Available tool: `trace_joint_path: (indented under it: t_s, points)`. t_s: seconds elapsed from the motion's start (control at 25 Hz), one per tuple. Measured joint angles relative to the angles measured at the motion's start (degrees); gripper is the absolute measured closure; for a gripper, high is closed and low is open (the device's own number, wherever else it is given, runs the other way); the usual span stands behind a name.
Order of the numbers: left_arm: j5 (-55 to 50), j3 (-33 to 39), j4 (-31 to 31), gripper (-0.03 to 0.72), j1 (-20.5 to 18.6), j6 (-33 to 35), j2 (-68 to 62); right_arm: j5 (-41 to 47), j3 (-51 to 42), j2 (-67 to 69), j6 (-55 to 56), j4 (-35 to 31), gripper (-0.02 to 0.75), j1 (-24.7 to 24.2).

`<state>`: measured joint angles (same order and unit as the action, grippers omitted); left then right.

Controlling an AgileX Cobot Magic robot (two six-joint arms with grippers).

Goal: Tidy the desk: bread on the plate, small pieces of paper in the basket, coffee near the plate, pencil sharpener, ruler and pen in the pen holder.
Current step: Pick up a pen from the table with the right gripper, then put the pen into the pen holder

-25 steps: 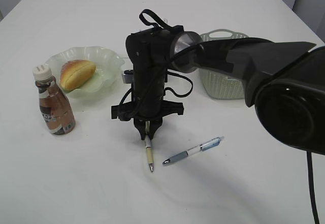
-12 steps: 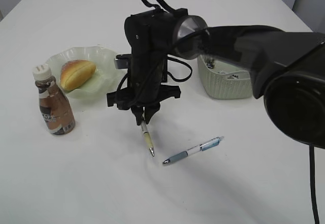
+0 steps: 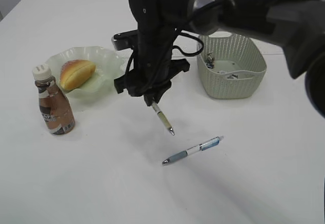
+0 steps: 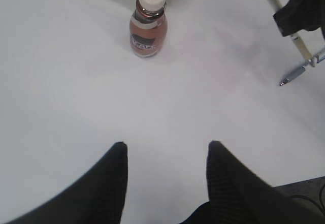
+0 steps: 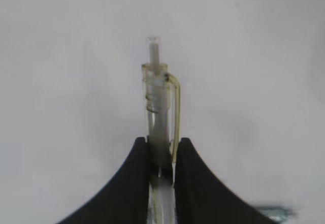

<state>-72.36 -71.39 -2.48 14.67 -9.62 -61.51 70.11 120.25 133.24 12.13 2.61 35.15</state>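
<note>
The right gripper (image 3: 152, 101) hangs above the white table (image 3: 101, 183), its fingers (image 5: 139, 183) pinched tight on a yellowish pen (image 3: 162, 116). The pen is lifted clear of the table and slants downward, its tip pointing down and to the right in the exterior view. In the right wrist view the pen's clear clip end sticks out past the fingertips.

A second pen (image 3: 193, 150), with a blue end and a grey grip, lies flat on the table just below the raised one.

The left gripper (image 4: 165, 155) hovers high over bare table with its fingers (image 4: 114, 178) spread apart and nothing between them.

The bread (image 3: 77, 73) rests on the plate (image 3: 109, 61). The coffee (image 3: 53, 107) stands upright just beside the plate. The basket (image 3: 231, 84) sits to the right, with a few small items inside.
</note>
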Motion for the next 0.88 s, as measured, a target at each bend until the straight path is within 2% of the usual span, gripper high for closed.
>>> trace_joint_path:
  t_s: [0.16, 0.32, 0.52, 0.68, 0.88]
  points:
    - [0.0, 0.0, 0.0, 0.323, 0.0, 0.0, 0.0, -0.4, -5.5, -6.2, -0.3, 3.3, 0.645, 0.1]
    - [0.0, 0.0, 0.0, 0.326, 0.0, 0.0, 0.0, -8.4, -15.0, -14.1, -0.8, 3.4, 0.645, 0.1]
    - [0.0, 0.0, 0.0, 0.327, 0.0, 0.0, 0.0, -24.6, -32.3, -26.7, -3.8, 3.8, 0.645, 0.1]
    - [0.0, 0.0, 0.0, 0.327, 0.0, 0.0, 0.0, -41.4, -48.5, -37.3, -5.2, 6.0, 0.645, 0.1]
    - [0.0, 0.0, 0.0, 0.327, 0.0, 0.0, 0.0, -58.8, -58.3, -44.8, -5.3, 11.8, 0.645, 0.1]
